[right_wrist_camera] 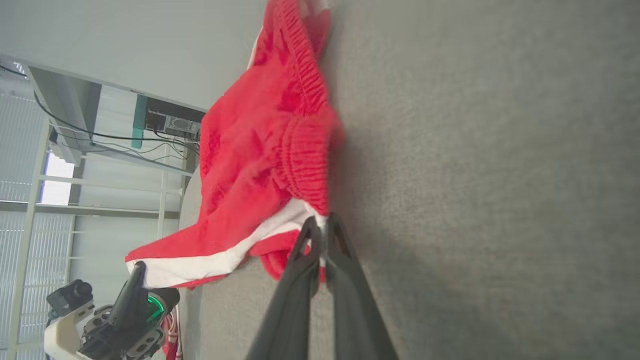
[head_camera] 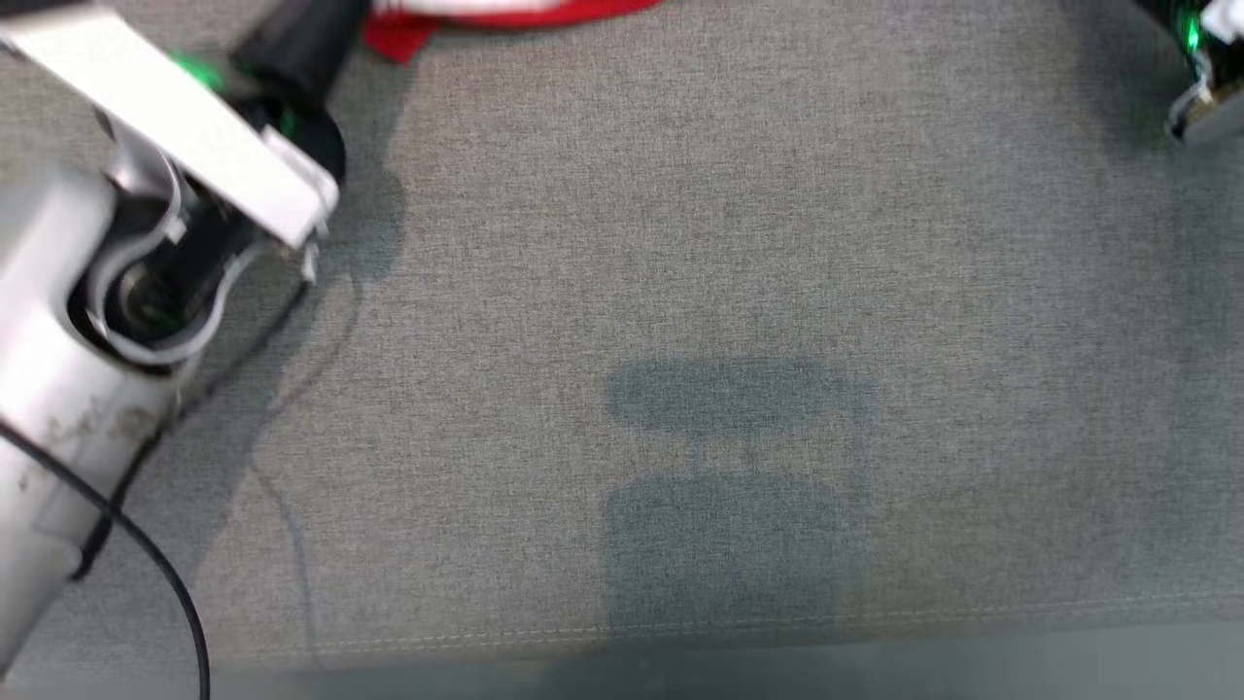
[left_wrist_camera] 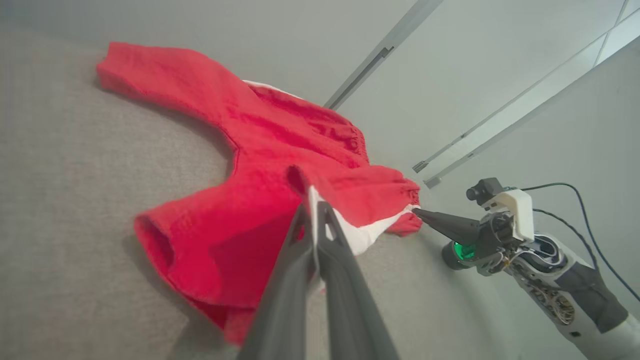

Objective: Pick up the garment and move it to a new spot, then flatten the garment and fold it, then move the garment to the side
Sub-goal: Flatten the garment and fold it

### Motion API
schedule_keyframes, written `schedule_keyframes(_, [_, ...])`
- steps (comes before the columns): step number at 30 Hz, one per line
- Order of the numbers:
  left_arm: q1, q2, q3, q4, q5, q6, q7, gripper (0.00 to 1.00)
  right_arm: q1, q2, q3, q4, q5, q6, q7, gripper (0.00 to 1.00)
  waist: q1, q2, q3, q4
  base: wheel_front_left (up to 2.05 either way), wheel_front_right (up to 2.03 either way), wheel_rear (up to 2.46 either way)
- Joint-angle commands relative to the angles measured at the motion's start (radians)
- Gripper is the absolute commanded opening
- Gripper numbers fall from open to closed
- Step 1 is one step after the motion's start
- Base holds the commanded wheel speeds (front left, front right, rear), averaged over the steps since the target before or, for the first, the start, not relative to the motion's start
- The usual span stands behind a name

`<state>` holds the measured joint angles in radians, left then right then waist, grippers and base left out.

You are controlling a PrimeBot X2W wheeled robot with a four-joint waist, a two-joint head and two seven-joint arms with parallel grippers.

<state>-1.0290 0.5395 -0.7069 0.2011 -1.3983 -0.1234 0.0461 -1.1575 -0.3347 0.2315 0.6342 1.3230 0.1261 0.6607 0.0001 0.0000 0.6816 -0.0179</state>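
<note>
You have nothing to read here: no lettering, label, brand mark or number can be made out on the red garment (left_wrist_camera: 240, 165) or anywhere around it.

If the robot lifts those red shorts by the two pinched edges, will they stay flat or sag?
Probably floppy: the red shorts crumple and fold where the left gripper and right gripper pinch them, so the middle should sag. Likely light, being thin cloth. The woven grey surface may drag on them.

A grey woven surface (head_camera: 739, 243) is seen, stitched along its near edge. Pale shelving (right_wrist_camera: 100, 178) is backed by bright window blinds (right_wrist_camera: 17, 135).
</note>
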Motion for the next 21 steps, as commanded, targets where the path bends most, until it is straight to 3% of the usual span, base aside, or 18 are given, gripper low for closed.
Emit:
schedule_keyframes(1, [0.028,0.066,0.012,-0.044,-0.030,-0.007,-0.025,0.00,0.064,-0.023,-0.014,-0.040,0.032,0.005,0.040,0.00,-0.0001,0.0000,-0.013,0.002,0.00,0.00,0.00])
schedule_keyframes(7, [0.168,0.106,-0.073,-0.089,-0.083,-0.007,-0.123,0.00,0.254,-0.059,-0.037,-0.123,0.101,0.005,0.112,0.00,-0.0001,0.0000,-0.096,0.012,0.00,0.00,0.00])
schedule_keyframes(21, [0.419,0.075,-0.144,-0.081,-0.174,-0.007,-0.262,0.00,0.540,-0.025,-0.047,-0.207,0.146,0.005,0.083,0.00,-0.0001,0.0000,-0.309,0.048,0.00,0.00,0.00])
